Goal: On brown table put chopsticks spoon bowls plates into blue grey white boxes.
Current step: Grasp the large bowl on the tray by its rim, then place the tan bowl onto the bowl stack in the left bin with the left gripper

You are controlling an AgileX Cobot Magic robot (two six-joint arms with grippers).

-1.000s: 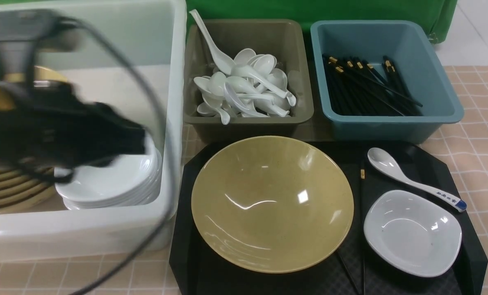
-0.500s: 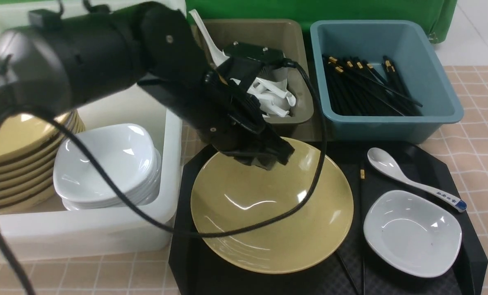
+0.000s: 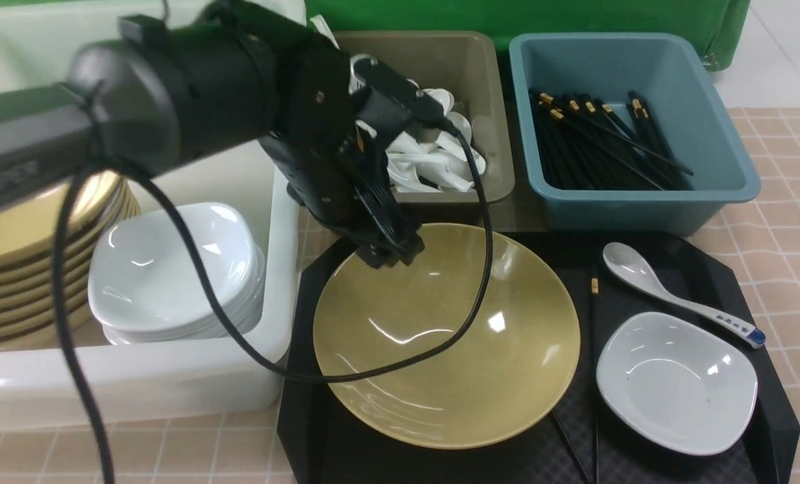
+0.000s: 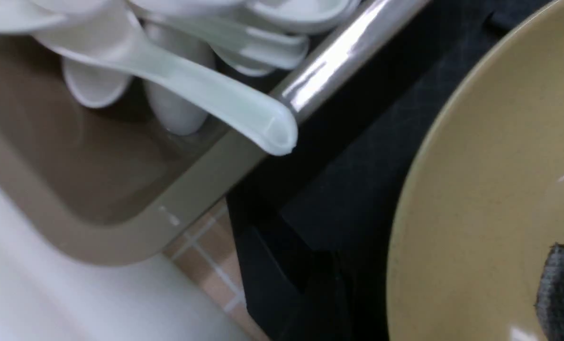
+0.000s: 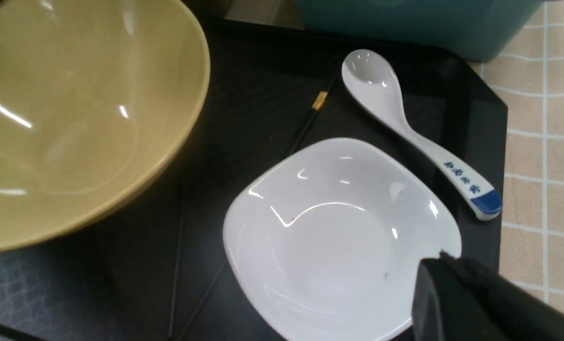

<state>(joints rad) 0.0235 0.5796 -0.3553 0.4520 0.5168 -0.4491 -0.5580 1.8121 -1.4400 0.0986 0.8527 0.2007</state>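
Observation:
A tan bowl point(image 3: 446, 335) lies on the black tray, with a white plate point(image 3: 675, 380) and the blue-tipped spoon point(image 3: 682, 296) to its right. Between bowl and plate lie chopsticks point(image 3: 594, 286). My left gripper point(image 3: 390, 255) is at the bowl's far-left rim, open, with one finger point(image 4: 561, 284) over the bowl's inside point(image 4: 490, 189) and the other outside the rim. It holds nothing. My right gripper point(image 5: 441, 265) is shut and empty, held up to the right of the tray.
The white tub point(image 3: 124, 386) at the left holds stacked tan bowls point(image 3: 23, 269) and white plates point(image 3: 171, 269). Behind the black tray point(image 3: 306, 417) stand the grey box point(image 3: 494, 181) of plain spoons and the blue box point(image 3: 632, 195) of chopsticks. The left arm's cable hangs across the bowl.
My left arm has swung out of the white tub to the tan bowl's far-left rim, and its jaws have opened. The right gripper's edge has come into the front view.

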